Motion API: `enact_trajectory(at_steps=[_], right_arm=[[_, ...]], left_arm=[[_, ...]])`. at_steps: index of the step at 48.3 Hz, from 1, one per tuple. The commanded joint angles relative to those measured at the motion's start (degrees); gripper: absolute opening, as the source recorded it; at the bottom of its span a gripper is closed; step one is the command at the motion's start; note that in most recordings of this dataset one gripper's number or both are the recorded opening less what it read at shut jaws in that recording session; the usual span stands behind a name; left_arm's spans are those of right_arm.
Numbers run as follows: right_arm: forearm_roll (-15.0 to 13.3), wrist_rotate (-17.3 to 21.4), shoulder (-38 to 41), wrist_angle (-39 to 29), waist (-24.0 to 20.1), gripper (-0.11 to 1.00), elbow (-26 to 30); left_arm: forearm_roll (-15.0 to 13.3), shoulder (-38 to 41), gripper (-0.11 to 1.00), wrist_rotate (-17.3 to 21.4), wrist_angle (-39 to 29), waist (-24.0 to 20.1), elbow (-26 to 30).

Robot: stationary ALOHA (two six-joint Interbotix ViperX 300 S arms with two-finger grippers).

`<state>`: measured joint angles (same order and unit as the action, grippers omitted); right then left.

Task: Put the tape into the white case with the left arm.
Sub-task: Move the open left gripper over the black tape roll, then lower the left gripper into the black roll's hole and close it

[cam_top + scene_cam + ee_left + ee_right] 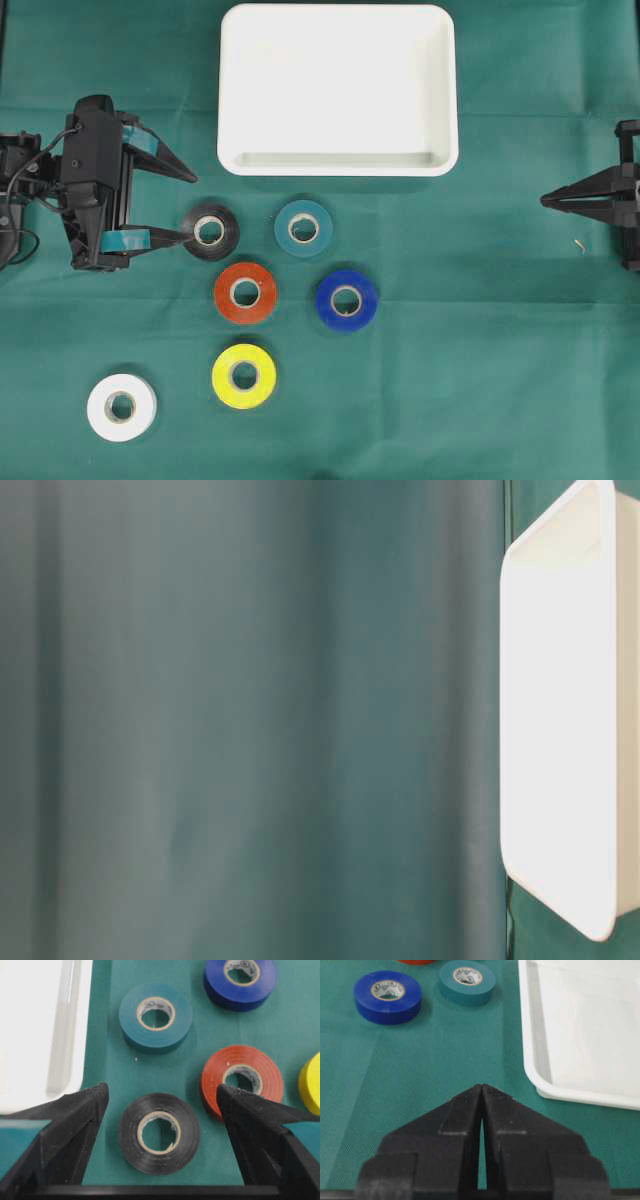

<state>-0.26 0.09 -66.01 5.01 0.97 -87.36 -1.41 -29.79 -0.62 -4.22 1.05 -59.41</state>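
Note:
Several tape rolls lie flat on the green cloth. The black roll (210,232) (160,1133) is nearest my left gripper (193,207) (162,1091). That gripper is open, its teal-banded fingers (75,1125) standing wide on either side of the black roll with a gap on each side. The white case (338,165) (45,1035) (580,1020) sits at the back centre with nothing in it, just beyond the left finger in the left wrist view. My right gripper (545,200) (481,1087) is shut, holding nothing, at the far right.
The other rolls are teal (303,228) (155,1016), red (245,292) (242,1077), blue (346,299) (387,995), yellow (243,376) and white (121,407). The red roll lies close beside the right finger in the left wrist view. The table-level view catches only the case (560,730) and green backdrop.

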Motion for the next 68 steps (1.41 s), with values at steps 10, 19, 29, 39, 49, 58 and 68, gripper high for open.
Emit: enact_trajectory(at_steps=[10,19,29,39,49,58,68], right_arm=[[-0.1,0.2,0.5,0.3,0.1,-0.09,0.5],[-0.1,0.2,0.4,0.3,0.1,-0.09,0.4],[-0.1,0.2,0.5,0.4,0.1,-0.09,0.4],[-0.1,0.2,0.5,0.4,0.1,-0.09,0.4],[0.0,0.2,0.5,0.5,0.1,-0.09,0.2],[-0.1,0.2,0.5,0.5,0.1,-0.09,-0.1],[-0.1,0.2,0.4,0.6,0.1,-0.09,-0.2]], left_arm=[[-0.1,2.1,1.0,-0.2,0.3,-0.4,1.1],[-0.1,7.8,1.0,-0.3,0.3,-1.8,1.7],[-0.2,12.1,1.0,-0.3,0.2,-3.8,2.1],[-0.1,15.6,1.0,-0.3,0.3,-4.4,2.7],[-0.1,19.2,1.0,-0.3,0.3,-4.6,3.8],[-0.1,21.5,1.0,-0.3,0.6,-4.6,4.5],[-0.1,23.7,1.0,-0.3,0.5,-4.6,4.7]])
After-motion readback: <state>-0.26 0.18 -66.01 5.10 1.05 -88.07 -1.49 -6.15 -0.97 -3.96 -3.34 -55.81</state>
